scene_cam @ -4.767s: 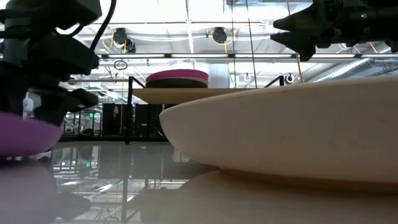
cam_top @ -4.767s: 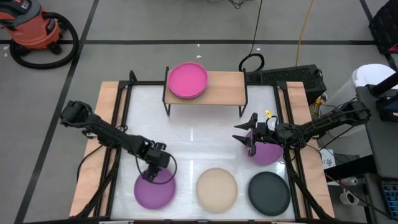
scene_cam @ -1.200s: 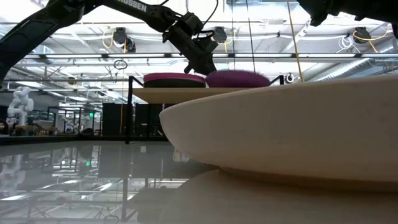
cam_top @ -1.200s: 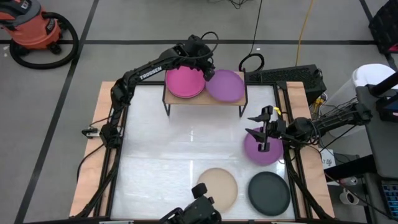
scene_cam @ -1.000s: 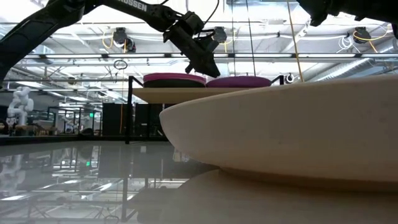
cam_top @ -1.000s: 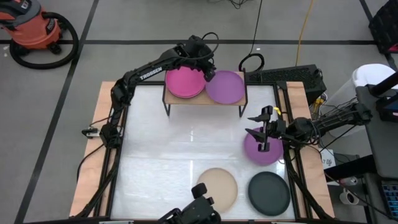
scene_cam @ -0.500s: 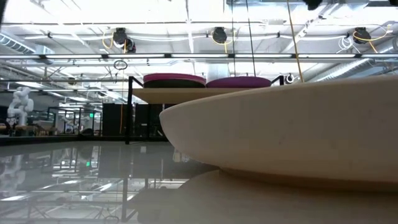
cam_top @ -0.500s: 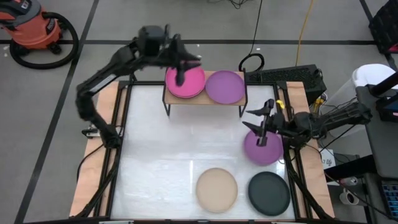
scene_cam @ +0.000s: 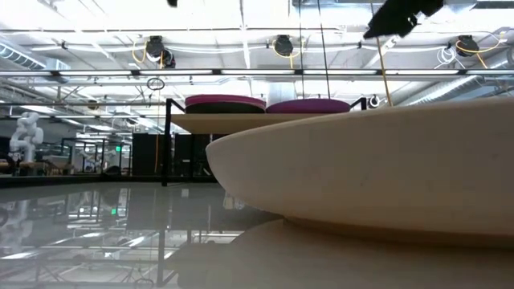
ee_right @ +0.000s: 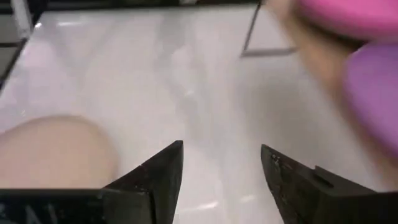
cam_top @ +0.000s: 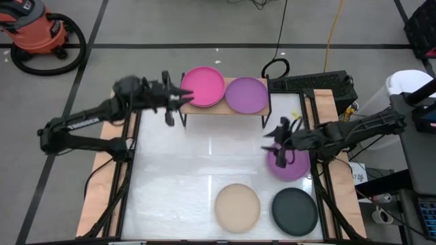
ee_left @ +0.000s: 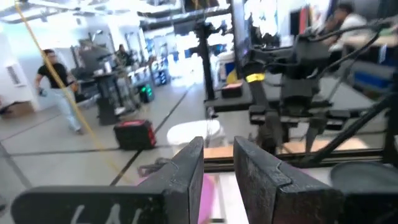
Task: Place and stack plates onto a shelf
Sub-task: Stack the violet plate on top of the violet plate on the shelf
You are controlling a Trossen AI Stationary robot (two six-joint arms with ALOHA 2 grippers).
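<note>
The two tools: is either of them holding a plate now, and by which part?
No. The left tool is empty beside the shelf; the right tool is open and empty over the table.

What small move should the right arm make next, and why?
Probably lower the right pincer onto the near edge of the round matte purple plate on the white board. Its fingers are open and empty, it hovers over that plate, and the low wooden shelf holds only a hot pink stack and one purple plate. The left pincer is beside the shelf.
</note>
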